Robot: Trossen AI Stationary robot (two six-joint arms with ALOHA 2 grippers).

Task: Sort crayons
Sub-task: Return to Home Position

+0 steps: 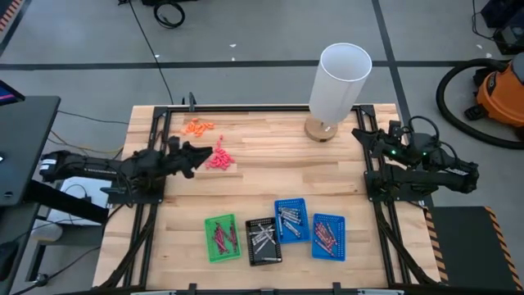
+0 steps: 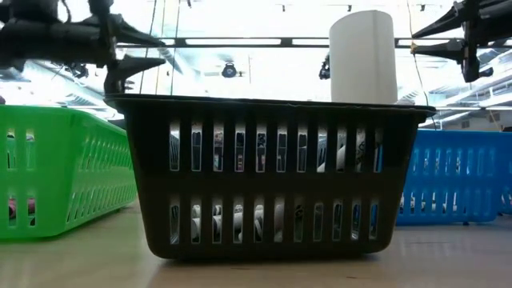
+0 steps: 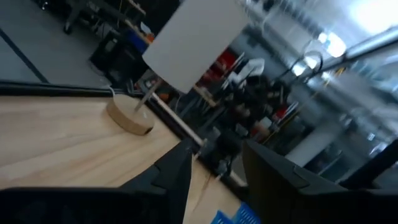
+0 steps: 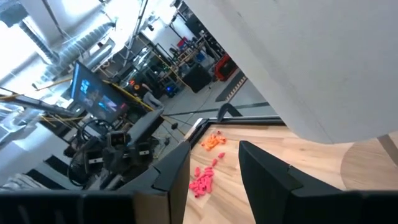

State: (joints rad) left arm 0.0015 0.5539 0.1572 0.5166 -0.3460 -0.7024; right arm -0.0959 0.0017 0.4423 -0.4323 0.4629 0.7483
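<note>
The crayons lie in four small trays near the table's front edge. Dark maroon sticks fill the green tray, and silvery grey ones the black tray. More grey sticks sit in a blue tray, and red ones in a second blue tray. My left gripper hangs open above the table's left side, next to the pink-red bits. At the right edge my right gripper is also open, beside the white lamp. Nothing is between either pair of fingers.
Orange bits lie at the far left of the table. The lamp's round wooden foot stands at the far right. Bare wood lies open in the table's middle. In the low view the black tray fills the foreground.
</note>
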